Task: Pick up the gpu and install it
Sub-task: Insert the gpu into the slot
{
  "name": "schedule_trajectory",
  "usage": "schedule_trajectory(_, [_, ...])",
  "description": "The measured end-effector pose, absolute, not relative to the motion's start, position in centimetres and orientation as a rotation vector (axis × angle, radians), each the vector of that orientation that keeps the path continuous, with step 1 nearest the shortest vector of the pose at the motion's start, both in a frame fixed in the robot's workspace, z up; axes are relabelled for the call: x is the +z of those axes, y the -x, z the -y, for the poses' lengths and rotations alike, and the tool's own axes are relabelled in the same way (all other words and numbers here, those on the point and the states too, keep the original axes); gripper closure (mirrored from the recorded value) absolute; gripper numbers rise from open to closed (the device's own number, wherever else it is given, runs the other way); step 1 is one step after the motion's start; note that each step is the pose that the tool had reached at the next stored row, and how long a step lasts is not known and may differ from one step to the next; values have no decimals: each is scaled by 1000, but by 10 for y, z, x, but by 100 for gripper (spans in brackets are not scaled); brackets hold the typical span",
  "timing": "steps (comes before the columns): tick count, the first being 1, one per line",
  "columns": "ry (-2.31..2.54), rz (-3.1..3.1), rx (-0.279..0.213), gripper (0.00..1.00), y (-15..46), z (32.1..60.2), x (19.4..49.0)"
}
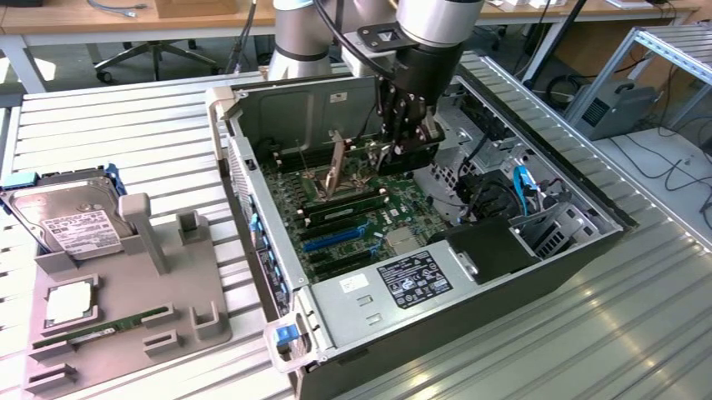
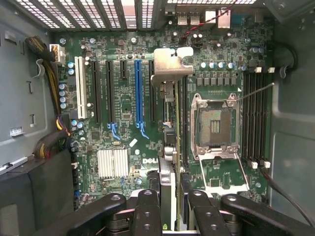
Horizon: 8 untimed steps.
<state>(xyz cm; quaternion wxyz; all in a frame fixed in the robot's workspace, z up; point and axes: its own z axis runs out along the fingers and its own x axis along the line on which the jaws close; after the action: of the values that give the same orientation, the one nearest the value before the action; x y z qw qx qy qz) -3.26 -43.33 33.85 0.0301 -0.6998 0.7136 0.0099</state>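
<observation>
The open computer case [image 1: 333, 92] lies on its side on the slatted metal table [image 1: 623, 333], its motherboard [image 1: 368, 217] facing up. The arm reaches down into the case from above, and the gripper [image 1: 406, 154] hangs over the middle of the board.

From the wrist view the gripper [image 2: 170, 196] is clamped on the gpu [image 2: 170, 123]: the black fingers [image 2: 147, 211] press against either side of the thin card, which stands on edge between them. The card runs straight out from the jaws toward the vented rear wall of the case, with its silver metal end bracket [image 2: 170, 66] at the far end. It hangs over the board between the blue slot [image 2: 138, 93] and the empty CPU socket [image 2: 215, 125], roughly parallel to the slots. I cannot tell whether its lower edge touches the board.

Well apart on the exterior view's left, a grey holder tray [image 1: 122, 308] carries a hard drive [image 1: 72, 221] and a narrow green RAM stick [image 1: 95, 331].
</observation>
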Motion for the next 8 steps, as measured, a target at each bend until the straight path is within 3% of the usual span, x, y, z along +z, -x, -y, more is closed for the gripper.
schedule_trajectory(8, [2157, -2200, 31, 73, 34, 433, 336])
